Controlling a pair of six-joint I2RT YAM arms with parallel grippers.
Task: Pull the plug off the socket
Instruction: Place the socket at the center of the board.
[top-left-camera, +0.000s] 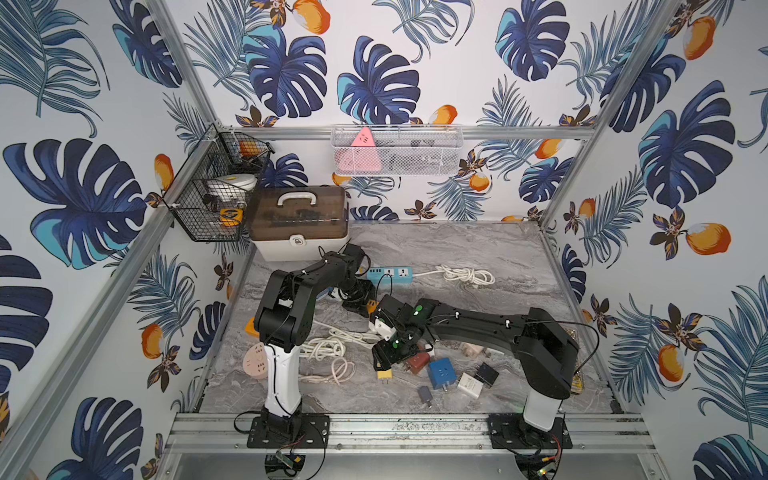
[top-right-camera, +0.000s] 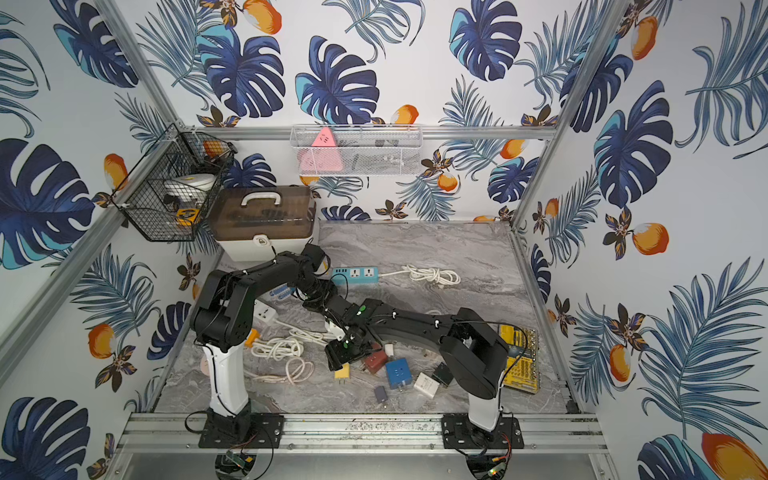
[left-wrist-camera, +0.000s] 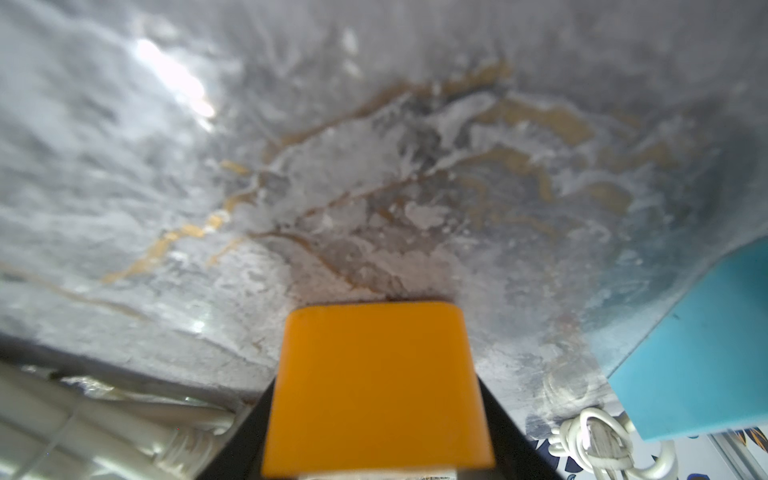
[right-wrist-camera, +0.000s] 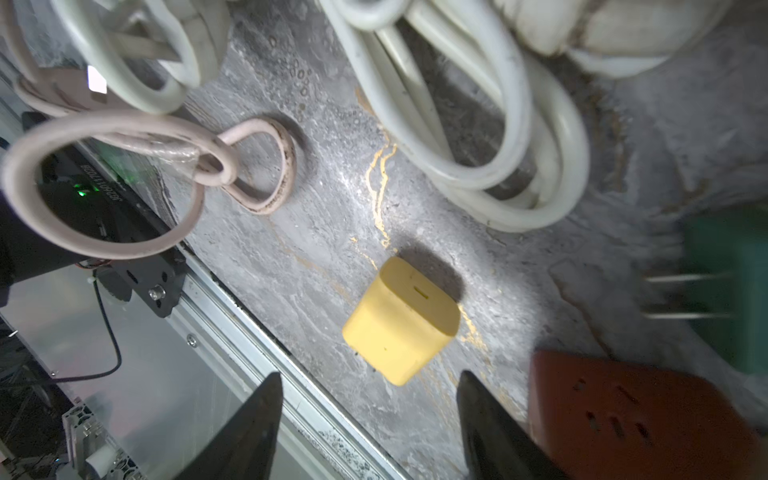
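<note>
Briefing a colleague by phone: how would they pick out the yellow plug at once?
On the grey marble table, find the cluster of adapters near the front rail. The yellow plug lies at the end nearest the coiled cables, by the right gripper's open fingers; it is the only yellow one, beside a brick-red socket.

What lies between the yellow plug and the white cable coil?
Nothing: in the right wrist view, only bare marble tabletop with a gold vein separates the yellow plug from the white cable coil.
</note>
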